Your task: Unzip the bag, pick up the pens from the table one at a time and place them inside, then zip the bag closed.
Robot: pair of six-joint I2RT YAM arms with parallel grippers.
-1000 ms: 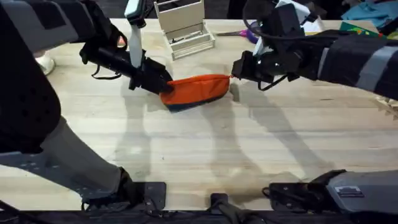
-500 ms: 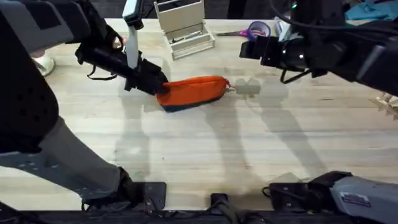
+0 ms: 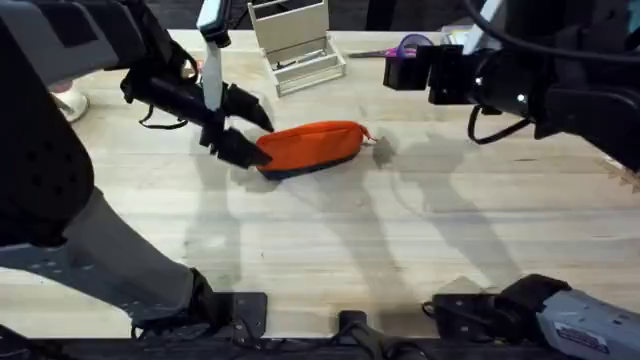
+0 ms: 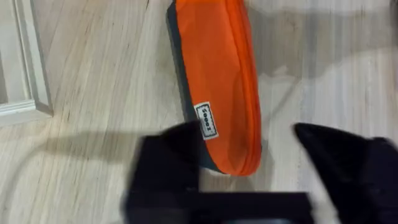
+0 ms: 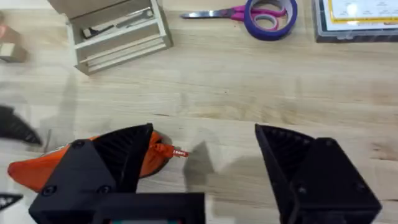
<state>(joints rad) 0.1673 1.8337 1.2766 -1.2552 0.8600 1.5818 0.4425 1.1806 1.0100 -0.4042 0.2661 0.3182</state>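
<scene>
Both grippers just released the bag [image 3: 312, 147]: left gripper [image 3: 243, 128] wide open, empty at its 9 o'clock end, right gripper [image 5: 200, 163] wide open, empty, lifted away — zipper looks closed, task likely finished.

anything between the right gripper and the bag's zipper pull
No, just bare table; the right wrist view shows open wood between the right gripper and the bag pull.

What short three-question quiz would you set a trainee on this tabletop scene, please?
1. True or false: the right gripper is shut on the oblong orange fabric bag.
2. Which thing lies right next to the pink-handled metal scissors? A) a purple tape roll B) a white mug C) a black pen
3. Fill in: the left gripper, at the bag's end, has its fingers ___.

Key: 1 false, it is open and off the bag; 2 A; 3 open.
</scene>
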